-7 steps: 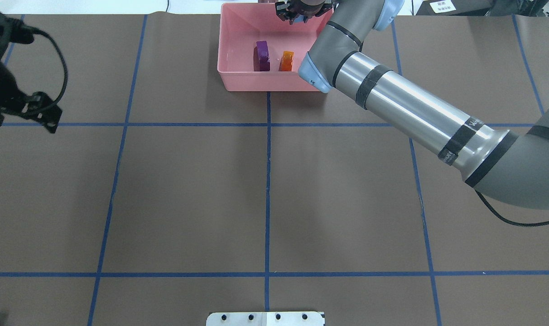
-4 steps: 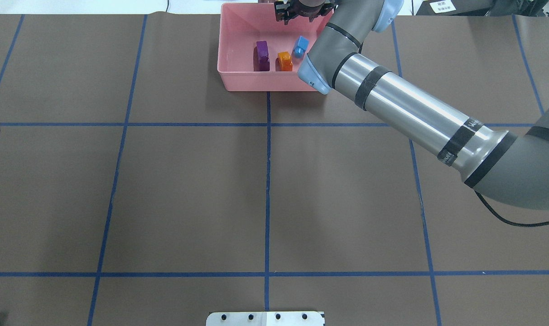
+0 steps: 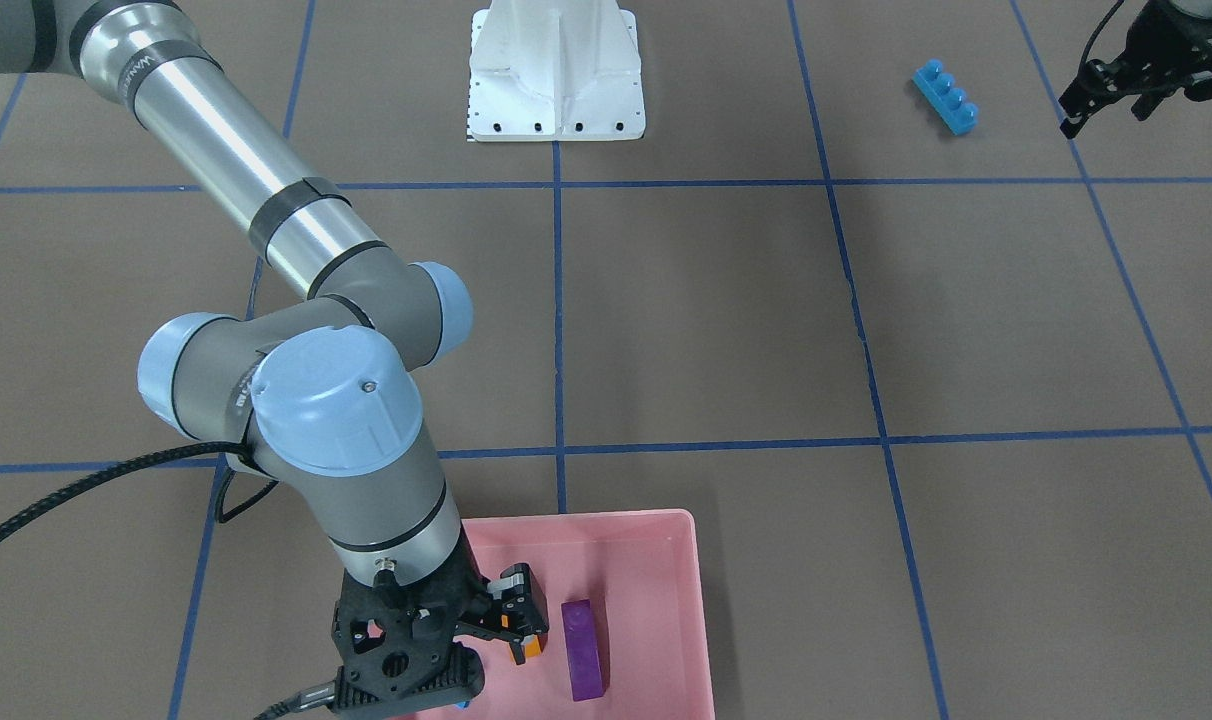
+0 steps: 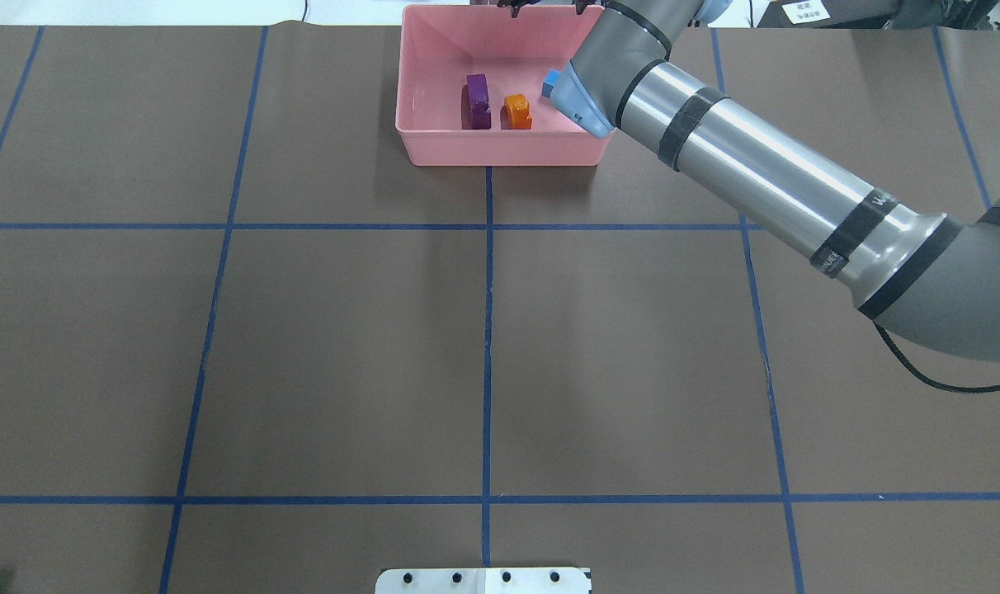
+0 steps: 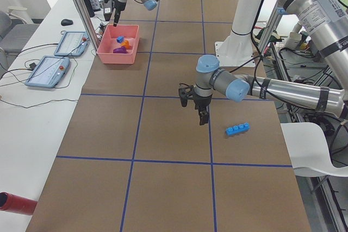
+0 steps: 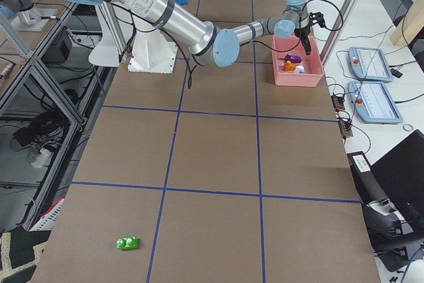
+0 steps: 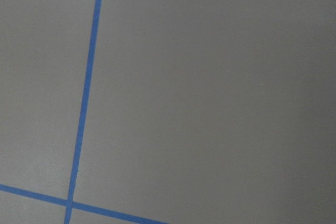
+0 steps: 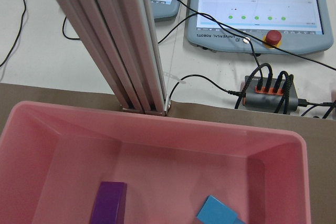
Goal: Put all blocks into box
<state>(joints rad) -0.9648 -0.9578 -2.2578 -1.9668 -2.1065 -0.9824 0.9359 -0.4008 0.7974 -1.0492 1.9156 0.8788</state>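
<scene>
Pink box (image 4: 500,152) at 12 o'clock on the bench (image 4: 343,355): three blocks in, two out.
Overhead: purple block (image 4: 477,101) lies at 9 o'clock of the orange block (image 4: 517,111), and the small blue block (image 4: 550,81) at 1 o'clock of it is half hidden by the right arm. Right gripper (image 3: 466,640) hangs over the box, jaws released, nothing between them. Front view: long blue block (image 3: 946,97) lies flat on the bench. Left gripper (image 3: 1101,110) hovers at 3 o'clock of it, apart, jaws spread and empty. Right-end view: green block (image 6: 126,243) sits at 7 o'clock, well apart from the box.
</scene>
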